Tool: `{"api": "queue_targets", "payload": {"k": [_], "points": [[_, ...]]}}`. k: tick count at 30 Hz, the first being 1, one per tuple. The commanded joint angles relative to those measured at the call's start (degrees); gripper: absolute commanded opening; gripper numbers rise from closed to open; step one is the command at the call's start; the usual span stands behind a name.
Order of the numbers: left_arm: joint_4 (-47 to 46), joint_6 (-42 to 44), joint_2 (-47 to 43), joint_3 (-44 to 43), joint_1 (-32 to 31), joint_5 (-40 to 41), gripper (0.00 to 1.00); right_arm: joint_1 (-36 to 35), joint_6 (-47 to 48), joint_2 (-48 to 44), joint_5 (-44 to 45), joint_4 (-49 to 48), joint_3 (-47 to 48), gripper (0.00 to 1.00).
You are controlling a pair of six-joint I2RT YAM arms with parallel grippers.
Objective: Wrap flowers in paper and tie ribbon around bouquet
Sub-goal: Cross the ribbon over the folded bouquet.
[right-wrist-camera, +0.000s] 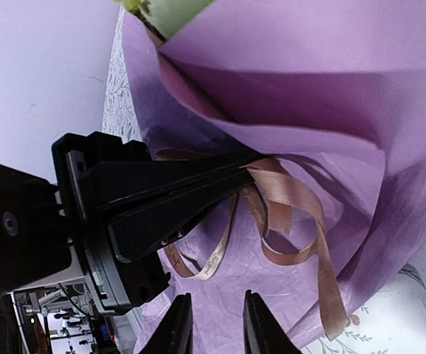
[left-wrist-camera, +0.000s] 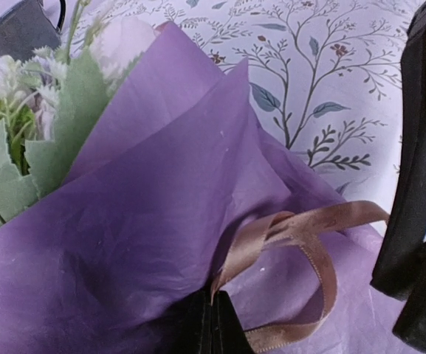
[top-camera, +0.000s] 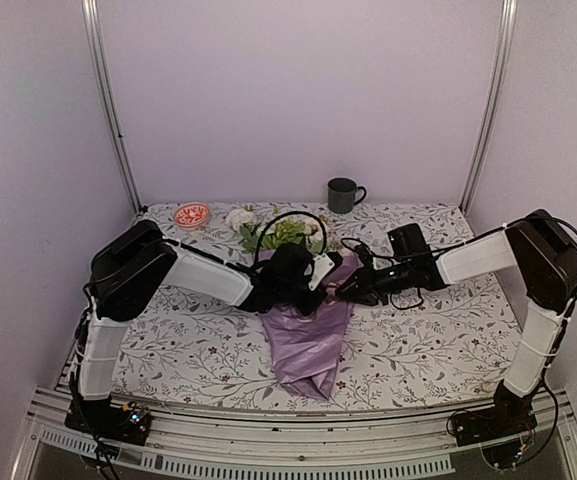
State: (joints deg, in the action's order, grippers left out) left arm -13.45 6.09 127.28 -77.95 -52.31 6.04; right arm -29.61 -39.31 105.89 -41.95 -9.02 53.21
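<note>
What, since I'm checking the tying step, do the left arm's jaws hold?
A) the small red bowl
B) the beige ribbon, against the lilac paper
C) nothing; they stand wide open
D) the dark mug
B: in the left wrist view the shut left jaws pinch the beige ribbon right against the lilac paper, and the ribbon loops out from their tips.

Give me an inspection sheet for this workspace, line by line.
Surface: floral-printed cloth, lying flat.
Job's things: flowers sit in the lilac paper cone; beige ribbon hangs in loose loops at its middle.
Clutter: dark mug and a red-patterned bowl at the far edge.
Hands: left hand shut on the ribbon; right hand open, empty, near the loops.
Cables: black cable arcs above the left hand.
Surroundings: pale walls, metal frame posts.
</note>
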Motion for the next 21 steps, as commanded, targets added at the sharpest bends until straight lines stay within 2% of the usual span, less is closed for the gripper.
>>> {"api": "queue_targets", "payload": {"k": [1, 13, 21], "points": [[-0.56, -1.64, 1.11, 0.30, 0.66, -0.69, 0.00, -0.28, -2.40, 2.40, 2.84, 0.70, -1.12, 0.28], [-2.44, -1.75, 0.38, 2.04, 0.62, -2.03, 0.00, -0.21, -5.88, 5.31, 11.16, 0.81, 2.01, 0.27], [-2.98, -1.69, 0.50, 2.44, 0.59, -2.88, 0.00, -0.24, -7.71, 8.29, 9.85, 0.46, 4.68, 0.28]]}}
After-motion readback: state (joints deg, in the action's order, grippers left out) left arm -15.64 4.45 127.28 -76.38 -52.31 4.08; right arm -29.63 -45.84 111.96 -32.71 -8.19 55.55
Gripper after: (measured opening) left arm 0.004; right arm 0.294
